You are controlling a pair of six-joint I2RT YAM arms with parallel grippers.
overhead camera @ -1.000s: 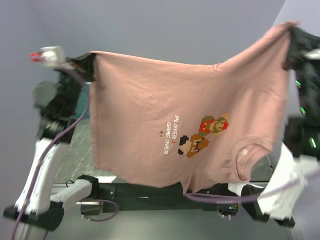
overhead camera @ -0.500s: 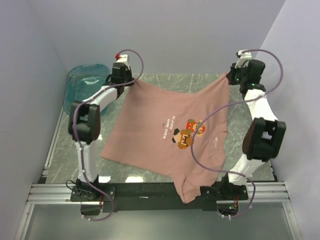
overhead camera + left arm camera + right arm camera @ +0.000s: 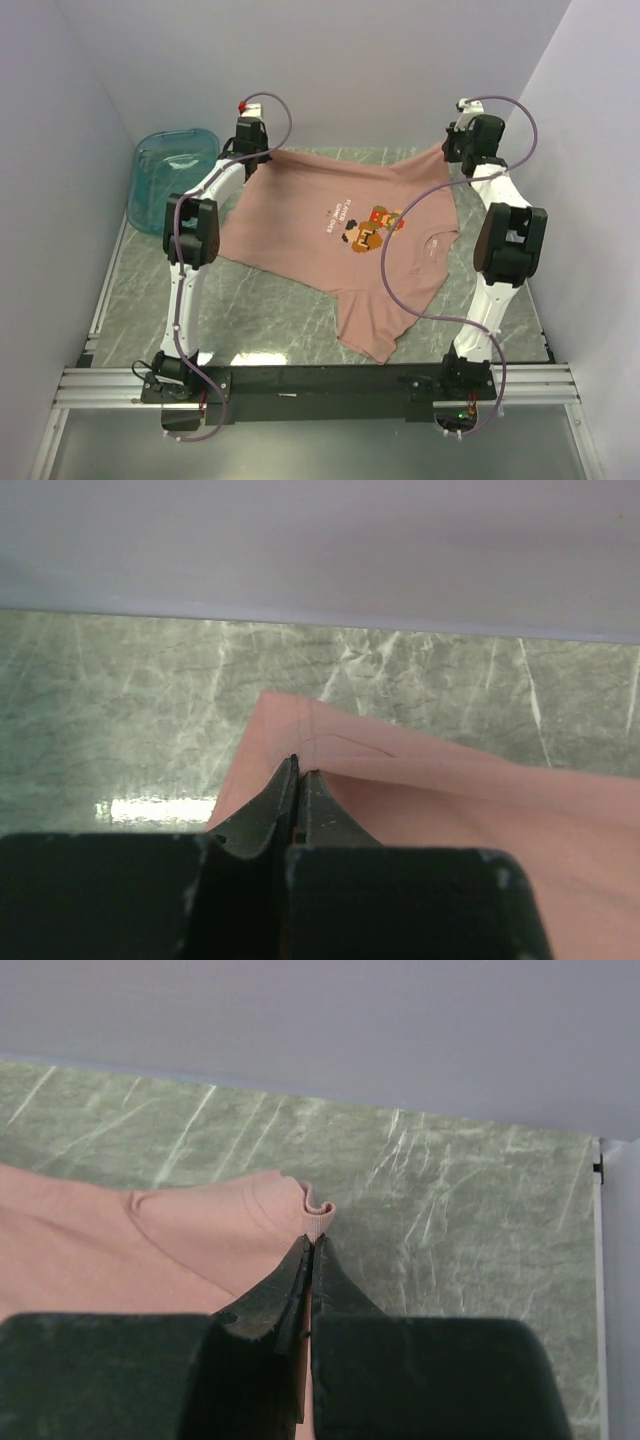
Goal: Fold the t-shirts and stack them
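Top external: fixed, high behind the arm bases [image 3: 175,380], looking down on the whole table [image 3: 270,310]. Left wrist: close, low, facing the back wall [image 3: 320,540] over its fingers [image 3: 265,815]. Right wrist: same. Shared by all three: t-shirt [image 3: 320,235] far edge, table, back wall.

**Matt cotton lying on glossy stone-look tabletop**

The t-shirt [image 3: 330,225] is showing as soft, matt dusty-pink cotton knit. Its stitched hem is looking fine and smooth in the left wrist view, and a ribbed edge is curling in the right wrist view. The table [image 3: 250,310] is looking like green marbled stone with pale veins, smooth and glossy, throwing back bright patches of light. The bin [image 3: 160,180] is reading as shiny, translucent teal plastic. The left gripper [image 3: 298,770] and right gripper [image 3: 312,1243] are showing dark, matt plastic fingers with scuffed, pale-flecked edges. The arm links [image 3: 185,290] are gleaming as white plastic. The rail [image 3: 100,385] is looking like brushed silver metal.
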